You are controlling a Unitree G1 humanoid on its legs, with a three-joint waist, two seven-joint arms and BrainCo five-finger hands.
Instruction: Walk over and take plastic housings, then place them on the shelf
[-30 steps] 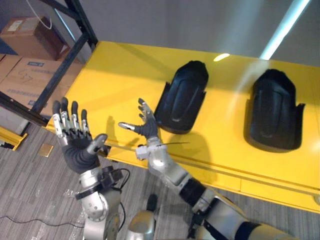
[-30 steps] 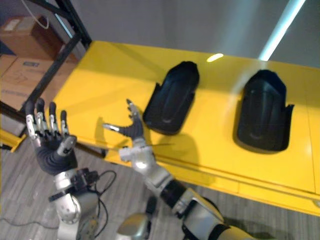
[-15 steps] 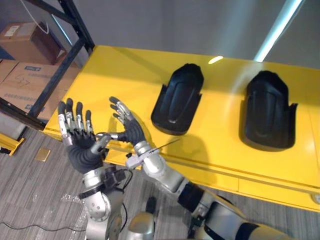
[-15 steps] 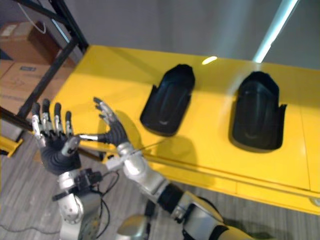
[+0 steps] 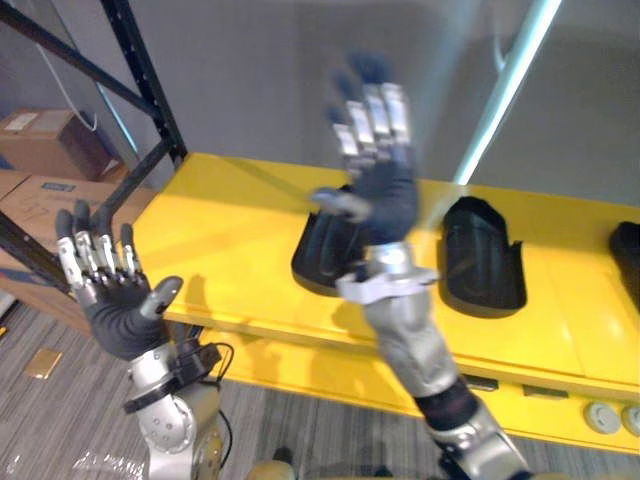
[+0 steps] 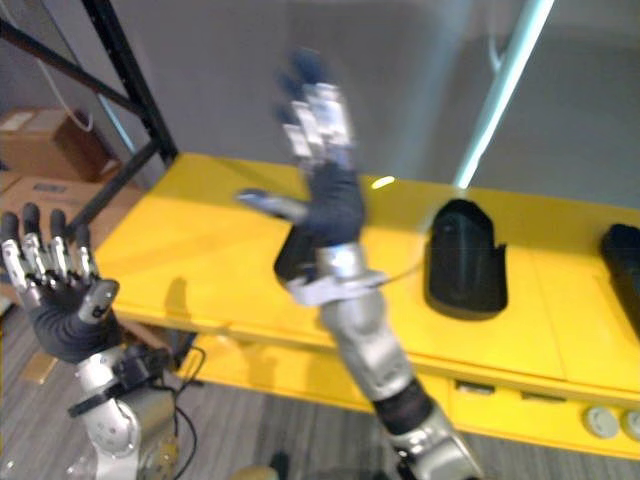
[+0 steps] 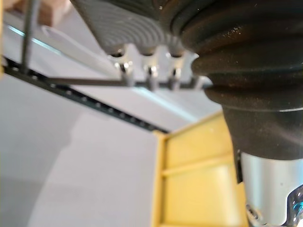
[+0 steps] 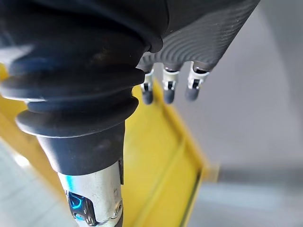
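Three black housings lie on the yellow counter (image 5: 225,225), none held. The middle housing (image 5: 480,258) shows whole. It is a glossy shell, domed and rounded at its far end, closed at the end toward the counter's near edge and notched at the side, with its long axis running front to back. The left housing (image 5: 318,250) points the same way with a slight lean. In the left eye view it shows beside the raised wrist, in the right eye view as just a dark sliver. The right housing (image 5: 626,250) is cut off by the frame edge.

The right robot hand (image 5: 378,185) is lifted above the counter in front of the left housing, touching nothing and released. Its wrist view shows the fingers (image 8: 166,92) straight against grey and the edge of the yellow. The left robot hand (image 5: 112,300) is raised off the counter's left end — also released, fingers straight up. A black rack (image 5: 140,70) and boxes (image 5: 40,150) stand to the left.
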